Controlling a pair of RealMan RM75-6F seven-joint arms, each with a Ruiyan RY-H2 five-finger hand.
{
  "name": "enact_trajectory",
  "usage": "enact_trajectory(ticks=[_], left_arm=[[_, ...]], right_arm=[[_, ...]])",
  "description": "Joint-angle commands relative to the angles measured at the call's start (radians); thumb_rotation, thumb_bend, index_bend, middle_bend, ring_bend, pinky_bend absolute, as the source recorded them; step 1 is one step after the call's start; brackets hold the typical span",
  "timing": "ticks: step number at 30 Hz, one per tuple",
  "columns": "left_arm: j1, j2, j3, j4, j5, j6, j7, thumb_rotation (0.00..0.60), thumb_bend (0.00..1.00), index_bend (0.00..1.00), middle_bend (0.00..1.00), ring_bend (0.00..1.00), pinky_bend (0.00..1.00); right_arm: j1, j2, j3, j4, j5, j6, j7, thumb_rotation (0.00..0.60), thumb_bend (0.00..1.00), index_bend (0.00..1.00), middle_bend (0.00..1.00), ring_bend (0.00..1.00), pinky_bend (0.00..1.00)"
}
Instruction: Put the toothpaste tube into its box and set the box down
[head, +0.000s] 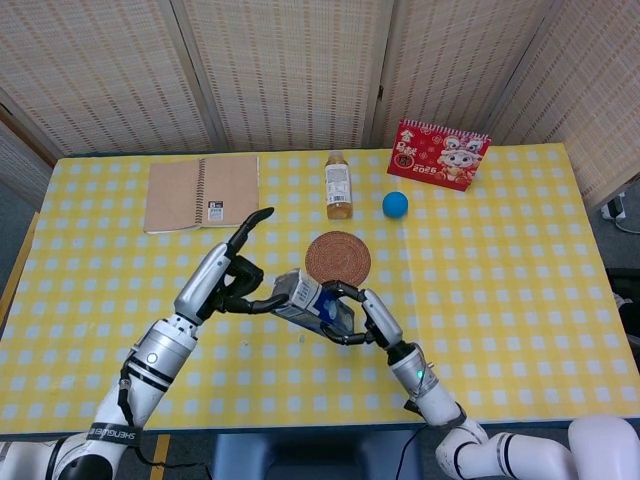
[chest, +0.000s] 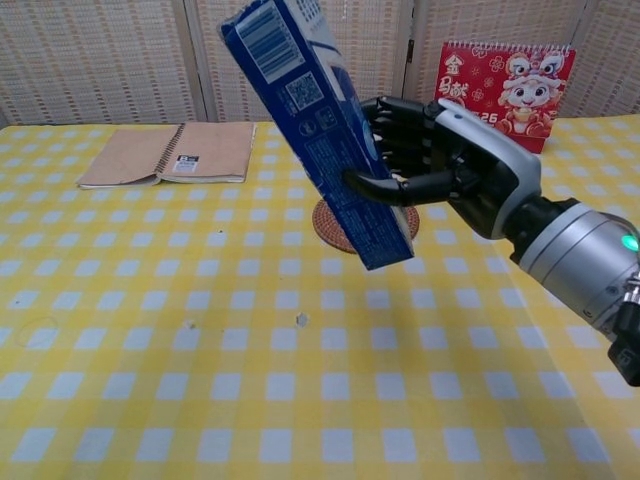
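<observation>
I have the blue toothpaste box (chest: 318, 130) up in the air over the yellow checked desk (chest: 150, 380), grasped by my right hand (chest: 455, 170): its fingers (chest: 385, 188) wrap the lower half of the carton, thumb on the near face and the rest on the far side. In the chest view the box leans, its long axis running from about 11 o'clock at the top to 5 o'clock at the bottom, with the bottom corner hanging in front of the round woven coaster (chest: 335, 232) and not touching the desk. From the head view the box (head: 303, 298) lies nearly crosswise between the two hands, its free end pointing toward 9 o'clock at my left hand (head: 232, 277). That left hand is just beside that end, fingers spread and one raised; I cannot tell whether a fingertip touches the carton, but it holds nothing. I cannot see the toothpaste tube anywhere, so I judge it is inside. The set-down turns on that tilt: the right hand carries the box alone and must lower it toward 6 o'clock, onto bare desk near the coaster.
</observation>
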Motion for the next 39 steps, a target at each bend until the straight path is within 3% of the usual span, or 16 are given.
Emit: enact_trajectory(ticks=[1, 3, 5, 7, 10, 14, 16, 22, 28, 33, 35, 39], left_arm=[[0.014, 0.0, 0.061, 0.049, 0.107, 0.058, 0.128, 0.401, 0.16, 0.01, 0.94, 0.87, 1.0], [0.027, -0.017, 0.098, 0.092, 0.182, 0.119, 0.216, 0.398, 0.16, 0.04, 0.75, 0.69, 0.92], [0.042, -0.037, 0.128, 0.137, 0.242, 0.171, 0.282, 0.402, 0.16, 0.09, 0.52, 0.45, 0.69], [0.061, -0.049, 0.159, 0.187, 0.297, 0.214, 0.342, 0.431, 0.16, 0.12, 0.4, 0.32, 0.52], [0.087, -0.048, 0.201, 0.25, 0.351, 0.248, 0.421, 0.495, 0.16, 0.14, 0.27, 0.19, 0.31], [0.115, -0.009, 0.26, 0.293, 0.367, 0.237, 0.529, 0.599, 0.15, 0.11, 0.08, 0.04, 0.17], [0.128, -0.004, 0.28, 0.323, 0.377, 0.233, 0.553, 0.6, 0.16, 0.08, 0.02, 0.0, 0.13], [0.173, -0.026, 0.316, 0.416, 0.425, 0.235, 0.52, 0.6, 0.16, 0.04, 0.0, 0.0, 0.11], [0.192, -0.016, 0.33, 0.443, 0.413, 0.188, 0.467, 0.6, 0.16, 0.01, 0.0, 0.0, 0.11], [0.201, 0.008, 0.346, 0.472, 0.381, 0.09, 0.394, 0.6, 0.16, 0.0, 0.0, 0.0, 0.11], [0.206, 0.008, 0.347, 0.483, 0.382, 0.079, 0.381, 0.6, 0.16, 0.0, 0.0, 0.0, 0.1], [0.216, 0.002, 0.347, 0.503, 0.385, 0.062, 0.354, 0.6, 0.16, 0.0, 0.0, 0.0, 0.1]], right_arm=[[-0.011, 0.019, -0.012, 0.002, -0.006, 0.009, -0.018, 0.6, 0.35, 0.41, 0.36, 0.4, 0.37], [-0.021, 0.041, -0.021, 0.004, -0.008, 0.014, -0.036, 0.6, 0.35, 0.41, 0.36, 0.39, 0.37], [-0.031, 0.064, -0.032, 0.009, -0.013, 0.021, -0.06, 0.6, 0.35, 0.41, 0.36, 0.39, 0.37], [-0.045, 0.095, -0.049, 0.022, -0.019, 0.027, -0.099, 0.6, 0.35, 0.41, 0.36, 0.39, 0.37], [-0.064, 0.139, -0.069, 0.038, -0.014, 0.022, -0.147, 0.6, 0.35, 0.41, 0.36, 0.39, 0.37], [-0.08, 0.2, -0.092, 0.042, -0.007, 0.002, -0.195, 0.6, 0.35, 0.41, 0.36, 0.39, 0.37], [-0.087, 0.221, -0.101, 0.051, -0.003, -0.004, -0.225, 0.6, 0.35, 0.41, 0.36, 0.39, 0.37], [-0.108, 0.242, -0.138, 0.088, 0.014, -0.05, -0.272, 0.6, 0.35, 0.41, 0.35, 0.37, 0.37], [-0.11, 0.238, -0.153, 0.122, 0.028, -0.096, -0.297, 0.6, 0.35, 0.41, 0.33, 0.35, 0.36], [-0.104, 0.226, -0.163, 0.144, 0.03, -0.137, -0.339, 0.6, 0.35, 0.4, 0.27, 0.3, 0.34], [-0.102, 0.231, -0.163, 0.143, 0.028, -0.145, -0.355, 0.6, 0.35, 0.36, 0.23, 0.27, 0.32], [-0.099, 0.241, -0.163, 0.136, 0.036, -0.166, -0.375, 0.6, 0.34, 0.17, 0.12, 0.18, 0.24]])
